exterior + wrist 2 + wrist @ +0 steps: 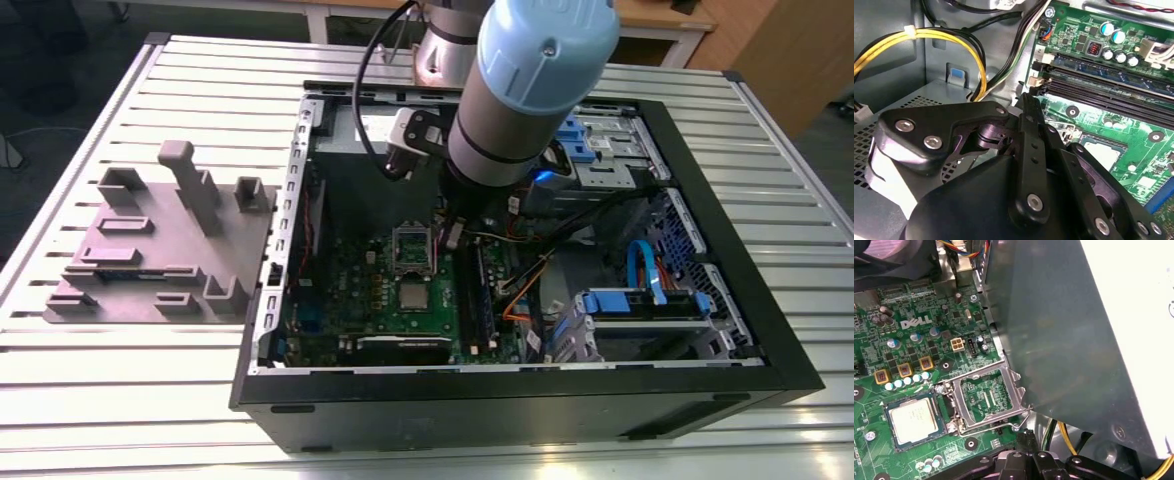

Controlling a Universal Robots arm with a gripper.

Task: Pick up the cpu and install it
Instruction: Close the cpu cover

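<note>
1. The cpu is lying flat in its socket, shiny top up, on the green motherboard. In the exterior view it sits around the middle of the board.
2. The metal socket frame is flipped open just beside the cpu, on the side toward the big grey power-supply box.
3. The gripper hangs low over the board near that open frame, apart from the cpu and not touching it. It is fully shut.
4. In the second wrist view, yellow cables run along the case wall past the gripper.
5. The computer case sits on the slatted table, toward the table's edge on the exterior view's right. A grey fixture block sits just beside it, nearer the table's edge on the exterior view's left.
</note>
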